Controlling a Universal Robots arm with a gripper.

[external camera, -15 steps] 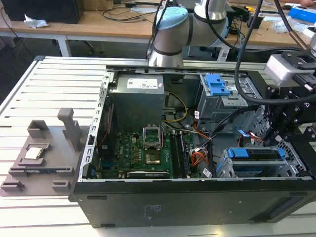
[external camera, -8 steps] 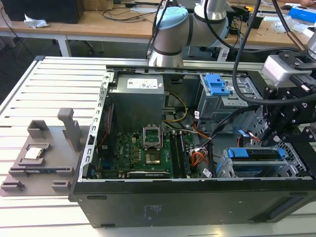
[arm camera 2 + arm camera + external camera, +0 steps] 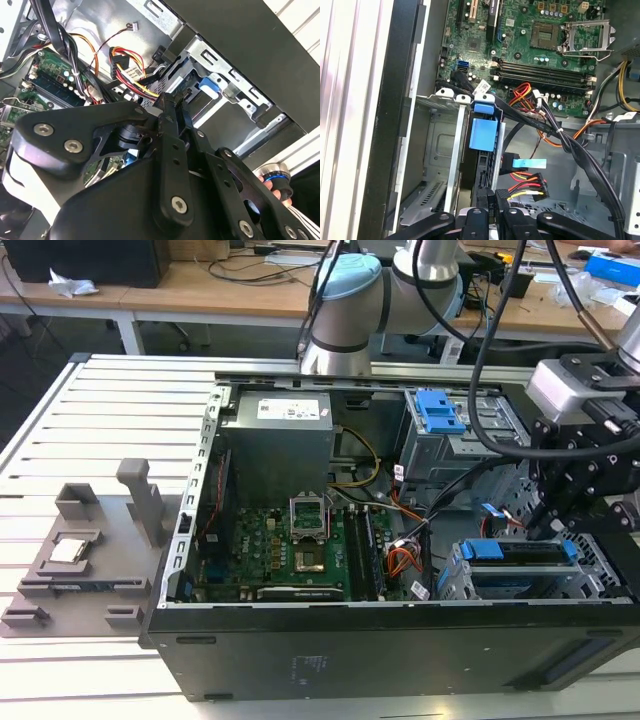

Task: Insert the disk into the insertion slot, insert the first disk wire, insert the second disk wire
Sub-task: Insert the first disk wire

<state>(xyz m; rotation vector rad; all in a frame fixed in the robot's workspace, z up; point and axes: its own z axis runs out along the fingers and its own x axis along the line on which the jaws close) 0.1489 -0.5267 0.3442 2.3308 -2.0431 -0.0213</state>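
The disk [image 3: 520, 578], silver in a bright blue carrier, lies inside the insertion slot [image 3: 603, 585], the perforated grey cage at the case's front corner on the exterior view's right. Its blue tab [image 3: 483, 133] shows in both wrist views [image 3: 210, 85]. My gripper [image 3: 540, 525] hangs just behind the cage, at the disk's rear end. Its black fingers [image 3: 486, 202] stand close together, shut, beside a plug with red, yellow and black wires [image 3: 526, 182]. Whether the tips [image 3: 167, 100] pinch a plug is hidden. A flat cable with a blue tag [image 3: 529, 163] lies close by.
The open case holds a green motherboard [image 3: 300, 550], a grey power supply [image 3: 275, 445] and a solid bay with a blue latch plate [image 3: 440, 410]. Loose cable bundles [image 3: 560, 135] cross the space near the cage. A grey fixture [image 3: 90, 560] lies on the slatted table.
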